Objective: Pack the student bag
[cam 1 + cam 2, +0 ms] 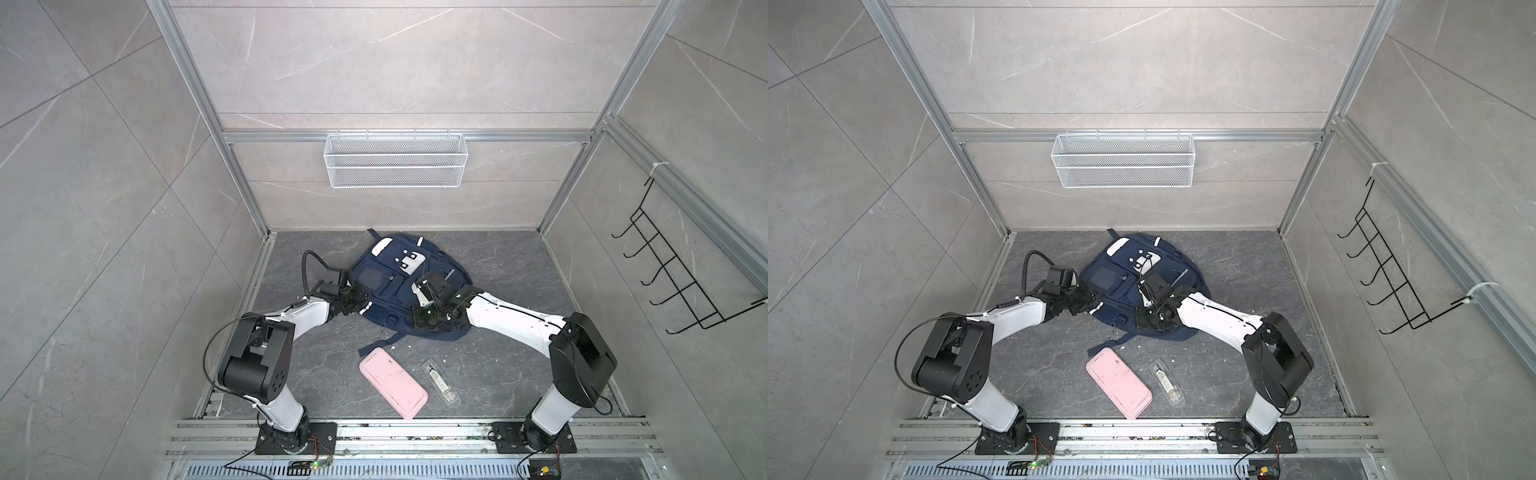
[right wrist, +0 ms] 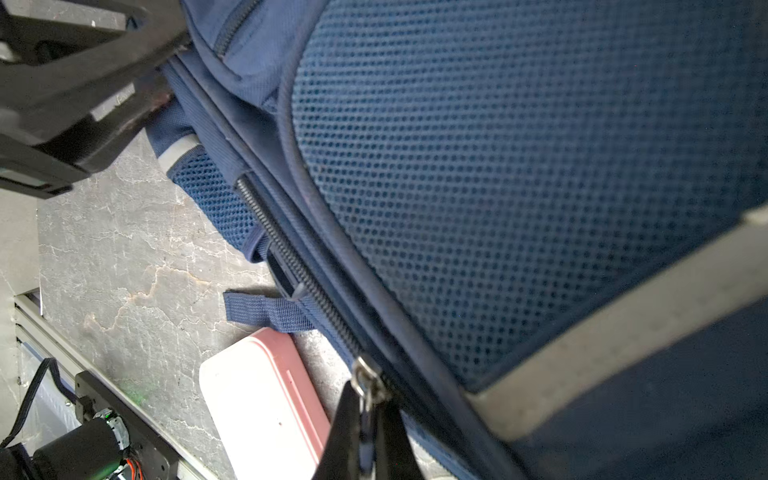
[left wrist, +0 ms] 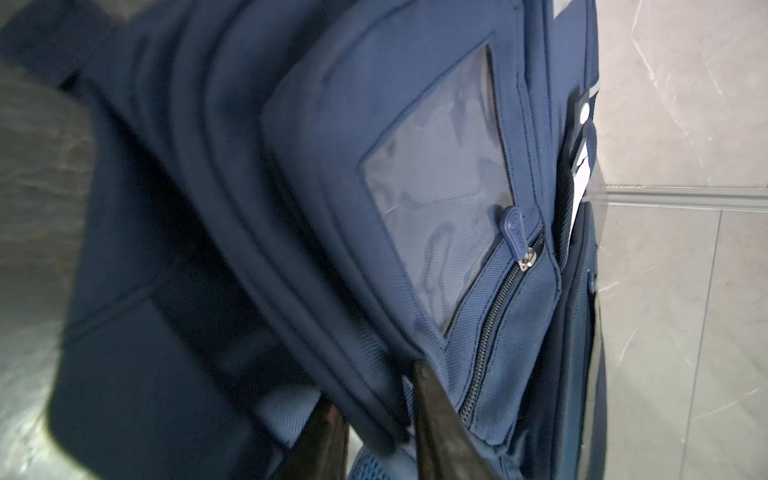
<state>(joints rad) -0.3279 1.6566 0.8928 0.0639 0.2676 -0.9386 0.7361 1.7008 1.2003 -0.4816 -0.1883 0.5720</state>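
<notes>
near edge of student bag (image 1: 382,286) hidden under right arm (image 1: 507,318), contents of clear case (image 1: 441,381) too small to tell

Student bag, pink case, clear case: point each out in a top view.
student bag (image 1: 370,277): in a top view, front pocket panel.
pink case (image 1: 393,382): in a top view, middle of lid.
clear case (image 1: 440,383): in a top view, middle of body.

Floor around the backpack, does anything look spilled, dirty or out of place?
Yes. Small white flecks are scattered on the dark floor between the student bag and the pink case and clear case, like spilled crumbs. The pink case's lid also shows dark smudges.
</notes>
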